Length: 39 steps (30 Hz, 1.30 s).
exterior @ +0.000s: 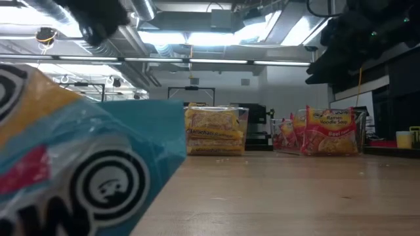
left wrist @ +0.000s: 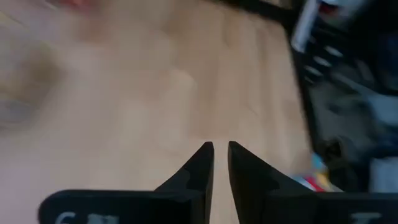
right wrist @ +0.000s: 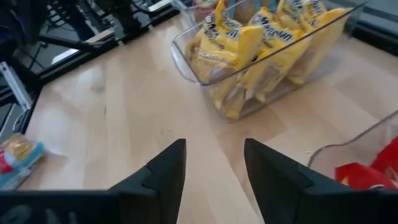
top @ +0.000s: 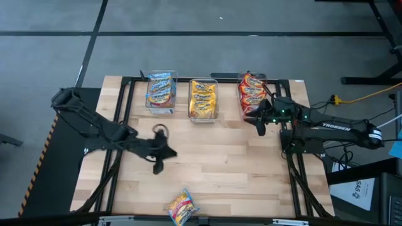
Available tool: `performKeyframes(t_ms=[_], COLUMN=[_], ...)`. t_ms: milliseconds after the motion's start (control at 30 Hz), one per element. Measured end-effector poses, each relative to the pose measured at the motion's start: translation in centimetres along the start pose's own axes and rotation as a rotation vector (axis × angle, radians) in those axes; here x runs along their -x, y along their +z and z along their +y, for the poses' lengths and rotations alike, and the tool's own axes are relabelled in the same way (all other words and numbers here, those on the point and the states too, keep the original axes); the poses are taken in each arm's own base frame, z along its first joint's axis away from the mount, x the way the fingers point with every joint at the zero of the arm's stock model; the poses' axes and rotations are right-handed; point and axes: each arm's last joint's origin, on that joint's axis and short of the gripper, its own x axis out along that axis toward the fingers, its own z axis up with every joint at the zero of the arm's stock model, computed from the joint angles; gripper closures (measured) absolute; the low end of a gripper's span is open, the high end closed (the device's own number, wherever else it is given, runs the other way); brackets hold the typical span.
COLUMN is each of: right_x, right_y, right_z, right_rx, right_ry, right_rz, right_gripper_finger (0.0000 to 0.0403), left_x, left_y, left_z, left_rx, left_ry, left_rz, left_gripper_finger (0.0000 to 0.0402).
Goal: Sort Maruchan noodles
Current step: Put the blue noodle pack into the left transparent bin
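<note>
A: While my left claw (top: 157, 168) hangs nearly clenched and empty mid-surface, one blue-trimmed square plastic noodle packet (top: 182, 206) lies at the near edge.

B: Risk?

A: It could slide off. Right claw (top: 260, 129) released, empty.

Bright ceiling lights (exterior: 197, 29) glare across the top of the low view, where a noodle packet (exterior: 79, 170) at lower left looms out of focus. The left wrist view is heavily smeared, perhaps motion blur. The table (top: 213, 157) is evenly lit, with soft shadows.
</note>
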Motion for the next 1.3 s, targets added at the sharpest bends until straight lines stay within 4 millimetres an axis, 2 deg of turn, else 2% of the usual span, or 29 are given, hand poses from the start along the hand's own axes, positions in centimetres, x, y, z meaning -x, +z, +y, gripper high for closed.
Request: performKeyframes(t_ms=[133,267,433,533,667,900,1167,1300], right_x=[0.0,0.0,0.1,0.2,0.4,0.4,0.4,0.4], right_y=[-0.1,-0.2,-0.8,-1.6,-2.6,-2.5,-2.6,-2.6], right_z=[0.2,0.3,0.2,0.0,-0.3,-0.2,-0.1,-0.1], right_rx=[-0.001,-0.003,-0.013,-0.031,-0.059,-0.105,-0.152,-0.171], right_ry=[0.059,0.107,0.122,0.098,0.065,0.073,0.115,0.113], right_rz=[0.019,0.042,0.111,0.193,0.3,0.295,0.318,0.32], right_gripper_finger=[0.0235,0.0235,0.0235,0.0235,0.0235,0.0235,0.0235,0.0235], left_x=[-3.5,-6.1,-8.1,-8.6,-9.2,-9.6,-8.9,-9.4], left_y=[-1.5,-3.2,-4.1,-4.7,-6.7,-9.8,-10.2,-10.3], left_z=[0.5,-0.1,-2.1,-3.3,-4.1,-5.4,-7.1,-7.3], left_rx=[0.209,0.407,0.569,0.628,0.657,0.687,0.687,0.672], left_ry=[-0.074,-0.17,-0.313,-0.367,-0.326,-0.275,-0.321,-0.284], left_rz=[0.231,0.418,0.458,0.46,0.54,0.648,0.575,0.556], left_gripper_finger=[0.0332,0.03,0.0279,0.0276,0.0276,0.0275,0.0275,0.0275])
